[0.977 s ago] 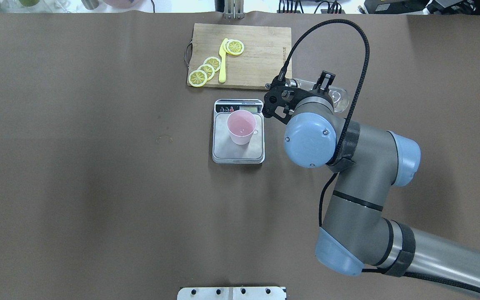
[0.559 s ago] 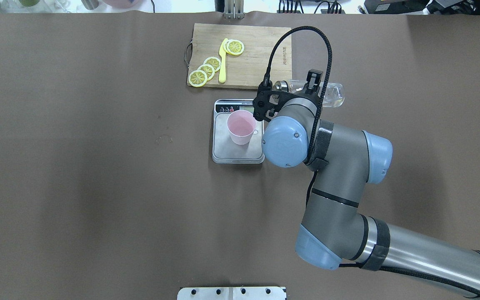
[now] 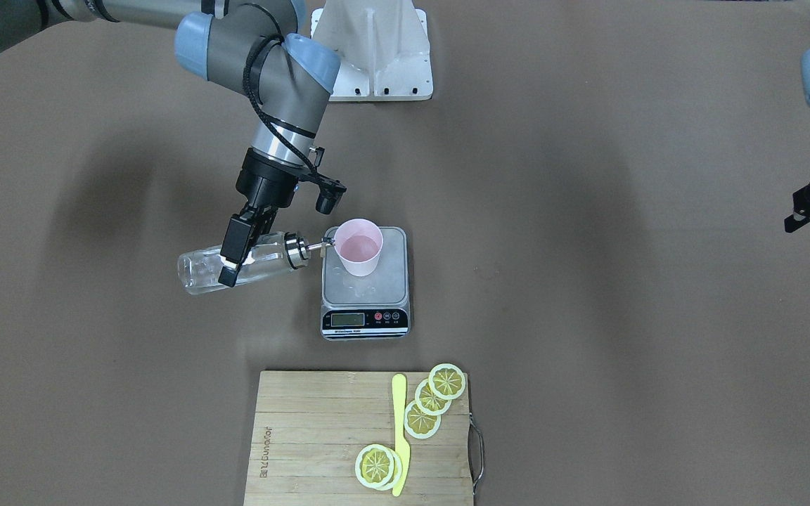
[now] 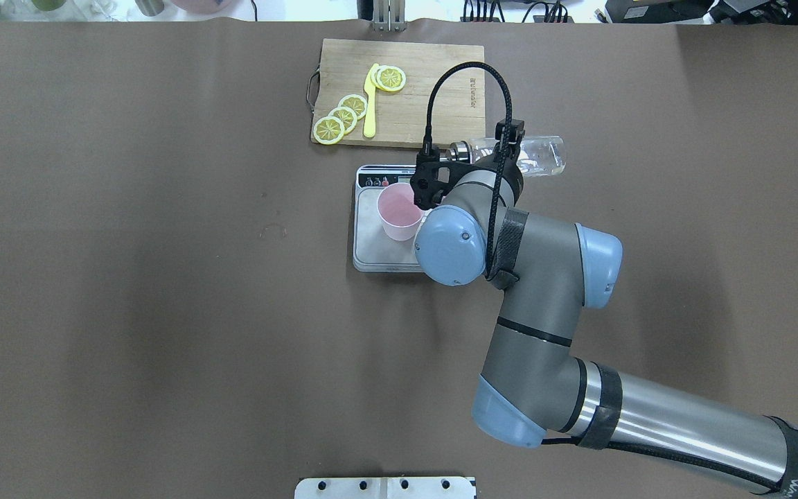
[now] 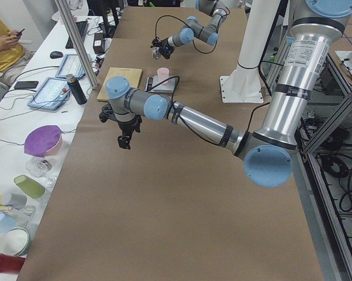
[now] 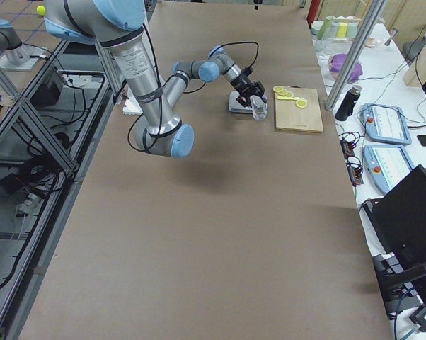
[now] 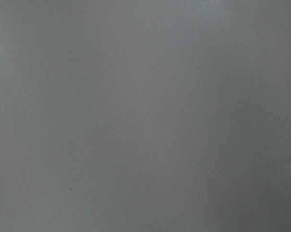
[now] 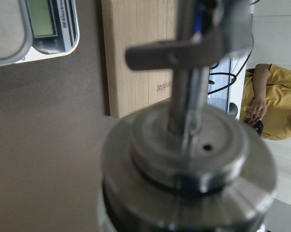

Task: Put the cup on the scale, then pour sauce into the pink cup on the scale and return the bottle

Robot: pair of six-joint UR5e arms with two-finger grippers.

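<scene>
The pale pink cup (image 3: 358, 256) stands upright on the steel platform of the scale (image 3: 365, 301), also seen from overhead as cup (image 4: 399, 211) and scale (image 4: 371, 242). My right gripper (image 3: 232, 258) is shut on the clear glass bottle (image 3: 201, 273), held about level to the cup's right, over the table. Its metal spout (image 3: 310, 247) points at the cup and its tip reaches the rim. The spout cap (image 8: 189, 159) fills the right wrist view. I see no stream. My left gripper (image 5: 124, 140) hangs far off over bare table; it is open.
A bamboo cutting board (image 4: 433, 97) lies just beyond the scale, with lemon slices (image 4: 343, 114) and a yellow knife (image 4: 370, 104) on it. The white robot base mount (image 3: 373, 49) is at the near edge. People and clutter sit past the table's far side (image 5: 6, 41).
My right arm has lowered the bottle a little and tilted it. Cup and scale have not moved.
</scene>
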